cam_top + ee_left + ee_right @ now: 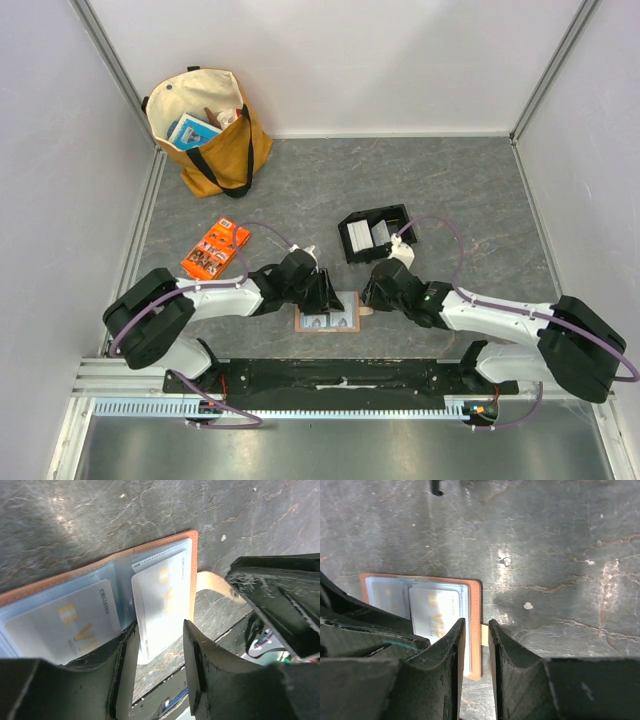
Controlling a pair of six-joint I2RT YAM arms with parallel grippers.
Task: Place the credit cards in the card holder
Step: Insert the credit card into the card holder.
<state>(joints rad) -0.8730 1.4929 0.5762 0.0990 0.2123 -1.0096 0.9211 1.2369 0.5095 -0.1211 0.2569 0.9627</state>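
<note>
Orange packet (215,250): lying well to the left of the left jaws, taking no part.
Left gripper (160,630): jaws standing apart above the holder's right page; not clamping anything, as far as the wrist view shows.
Card holder (122,572): lying open and flat under the left jaws, light-blue pockets facing up.
First card (65,625): sitting in the left pocket, left of the left jaws; appearing seated, though its near end is hiding behind a finger.
Second card (162,600): sitting partway in the right pocket, its free end poking into the gap between the left jaws.
Closure tab (212,580): running from the holder's right edge to the right jaws.
Right gripper (476,625): jaws sitting close with a slim gap, the tab showing in it; cannot tell whether they are pinching or only pressing.
Black tray (343,238): lying beyond the right jaws, holding pale rectangles (372,236), probably more cards.
Progress: one card looking done, one going in, its last push remaining; any tray cards are waiting.
</note>
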